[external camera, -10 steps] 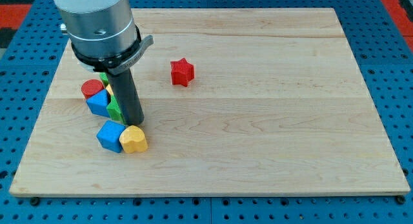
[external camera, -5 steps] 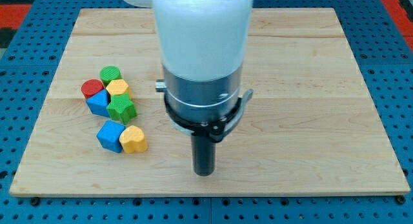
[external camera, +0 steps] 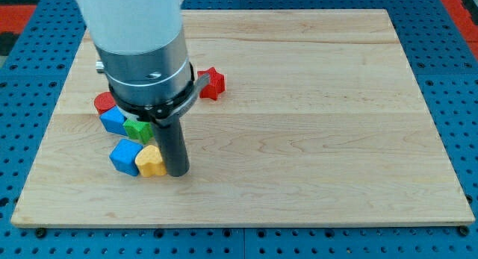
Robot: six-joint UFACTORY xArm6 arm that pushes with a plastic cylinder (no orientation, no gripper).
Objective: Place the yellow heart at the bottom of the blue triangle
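Observation:
The yellow heart [external camera: 149, 162] lies near the board's bottom left, touching a blue block [external camera: 124, 156] on its left. My tip [external camera: 176, 172] stands against the heart's right side. Just above, a cluster holds another blue block [external camera: 113, 121], a green block [external camera: 138, 130] and a red block [external camera: 104, 103]; the arm hides the cluster's upper part. I cannot tell which blue block is the triangle.
A red star [external camera: 214, 82] lies right of the arm, partly hidden by it. The wooden board [external camera: 314, 139] lies on a blue pegboard surface [external camera: 22, 139].
My tip swung from the cluster out to the board's middle bottom, then came back left to the heart's right side. The heart and the blue block beside it have shifted slightly left.

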